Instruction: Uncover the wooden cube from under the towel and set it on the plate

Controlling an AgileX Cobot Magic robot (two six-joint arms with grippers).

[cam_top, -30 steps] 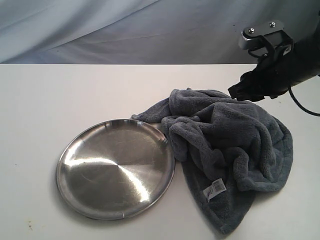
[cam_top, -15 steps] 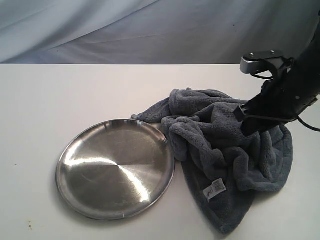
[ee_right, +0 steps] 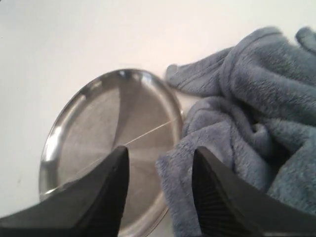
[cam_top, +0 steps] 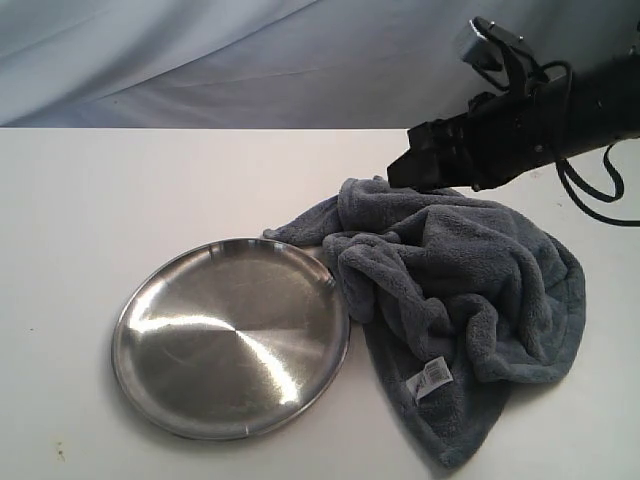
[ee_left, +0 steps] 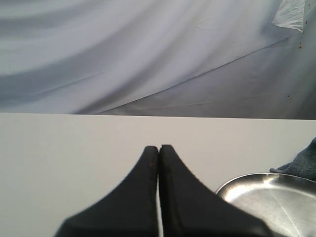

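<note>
The right fingers [ee_right: 106, 195] stand apart, holding nothing, above the crumpled towel [cam_top: 460, 300], which lies just beside the plate [cam_top: 230, 335] on the worktop [cam_top: 100, 200]. The left fingers [ee_left: 138, 197] are pressed together.

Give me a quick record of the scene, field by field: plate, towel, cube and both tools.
plate: empty, on the table, beside the towel
towel: bunched in a heap, one edge at the plate's rim, white label showing
wooden cube: not visible in any view
right tool: open, holding nothing, above the towel's far edge
left tool: shut, holding nothing, away from the towel
task state: towel not yet lifted
</note>
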